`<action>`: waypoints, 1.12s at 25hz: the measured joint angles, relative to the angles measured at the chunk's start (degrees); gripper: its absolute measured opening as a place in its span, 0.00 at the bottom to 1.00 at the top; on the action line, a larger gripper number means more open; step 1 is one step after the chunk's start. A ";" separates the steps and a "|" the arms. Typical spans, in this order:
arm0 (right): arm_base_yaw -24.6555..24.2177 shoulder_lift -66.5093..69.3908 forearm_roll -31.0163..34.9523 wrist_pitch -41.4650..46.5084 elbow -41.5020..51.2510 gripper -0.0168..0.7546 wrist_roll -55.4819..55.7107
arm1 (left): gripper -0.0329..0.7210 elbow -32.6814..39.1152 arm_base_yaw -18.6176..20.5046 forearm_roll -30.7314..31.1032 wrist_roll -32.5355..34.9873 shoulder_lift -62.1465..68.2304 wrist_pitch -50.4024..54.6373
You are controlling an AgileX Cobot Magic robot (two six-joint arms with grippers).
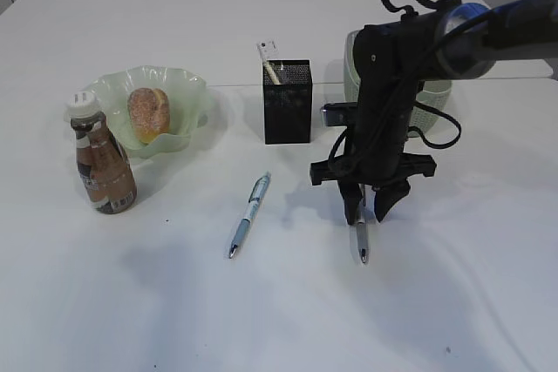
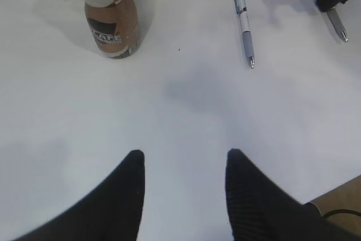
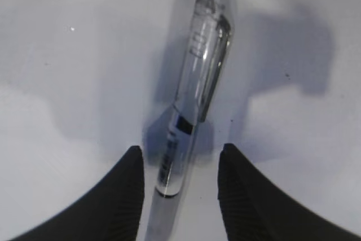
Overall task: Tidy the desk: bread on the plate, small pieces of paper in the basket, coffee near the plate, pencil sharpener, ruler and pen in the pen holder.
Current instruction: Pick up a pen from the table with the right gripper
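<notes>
In the exterior view the right gripper hangs straight down over the white desk right of centre, its two dark fingers straddling a clear-barrelled pen that lies flat, its tip pointing toward the bottom of the frame. The right wrist view shows that pen running up the middle between the fingertips; the jaws stand partly open with a gap on each side of the barrel, so nothing is gripped. A second pen, blue and white, lies at the centre of the exterior frame, well apart from the first.

The black mesh pen holder stands upright above centre with a whitish ruler leaning out of its top. At the left the bread sits in the pale green wavy plate, and the coffee stands upright just beside the plate, lower left. The sage-green basket is mostly hidden behind the right arm at the upper right.

The left wrist view shows the left gripper at the bottom of the frame above bare desk, jaws partly open and empty, with the coffee at upper left and the blue-and-white pen at upper right.
</notes>
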 joint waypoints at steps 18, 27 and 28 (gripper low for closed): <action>0.00 0.70 0.00 0.13 0.00 0.32 0.00 | 0.48 0.00 0.00 0.15 0.00 0.00 0.58; 0.00 1.36 -0.13 1.09 -0.19 0.31 0.00 | 0.48 0.00 0.00 0.15 0.00 0.00 1.32; 0.00 1.36 -0.13 1.09 -0.29 0.31 0.00 | 0.48 0.00 0.00 0.15 0.00 0.00 1.32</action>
